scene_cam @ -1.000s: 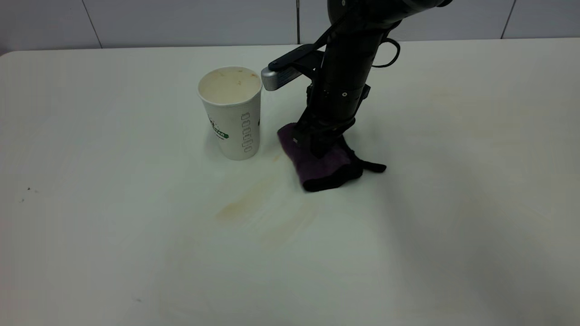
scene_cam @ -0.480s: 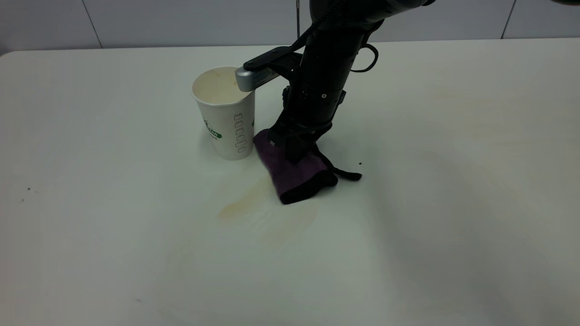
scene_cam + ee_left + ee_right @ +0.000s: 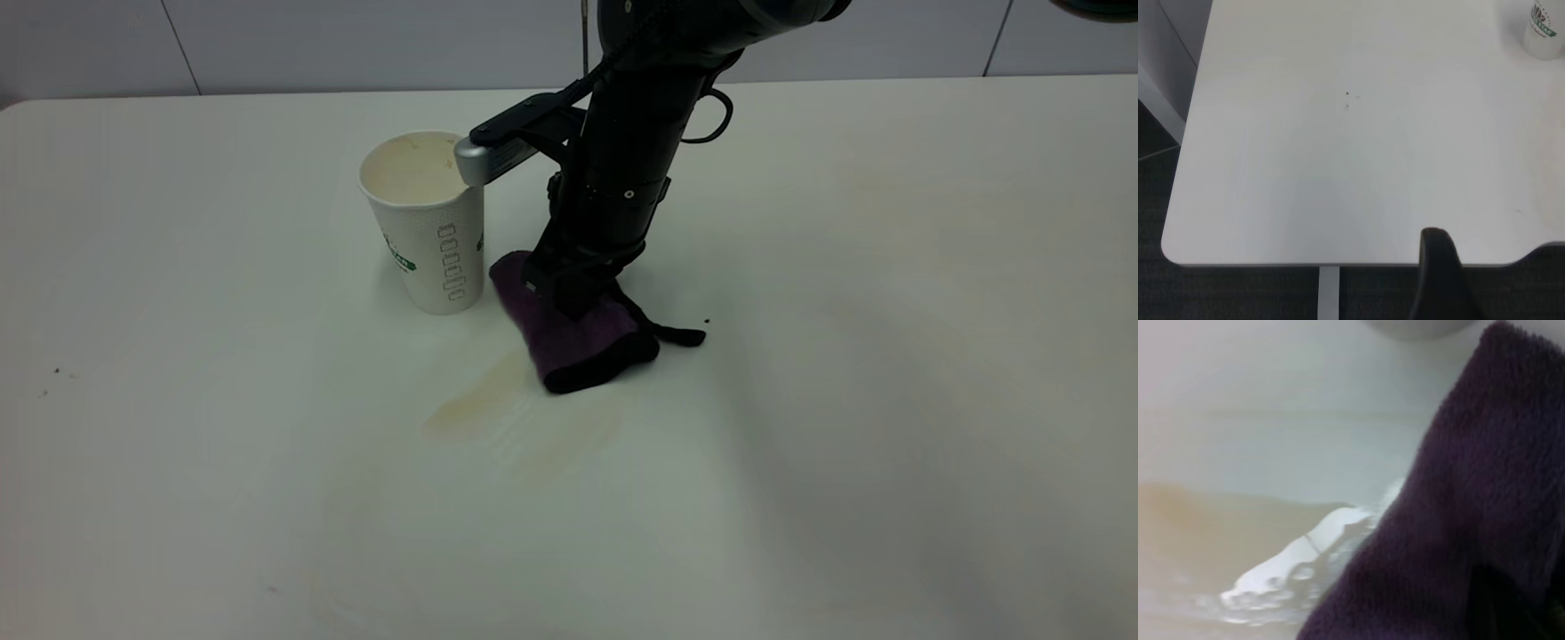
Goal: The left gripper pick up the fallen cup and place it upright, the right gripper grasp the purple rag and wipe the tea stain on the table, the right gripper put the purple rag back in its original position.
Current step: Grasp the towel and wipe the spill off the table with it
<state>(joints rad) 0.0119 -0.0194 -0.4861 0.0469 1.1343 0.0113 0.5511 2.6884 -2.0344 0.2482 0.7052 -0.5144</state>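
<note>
Currently right gripper (image 3: 573, 298) clamped on purple rag (image 3: 573, 338) beside upright cup (image 3: 427, 227), mid-table (image 3: 889, 400), tea stain (image 3: 480, 400) toward near edge, left gripper (image 3: 1441, 280) open.

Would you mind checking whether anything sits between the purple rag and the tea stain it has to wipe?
Nothing visible does. The purple rag, pressed under the right gripper, lies right at the edge of the tea stain on the table. The cup stands upright beside the rag, off that path.
</note>
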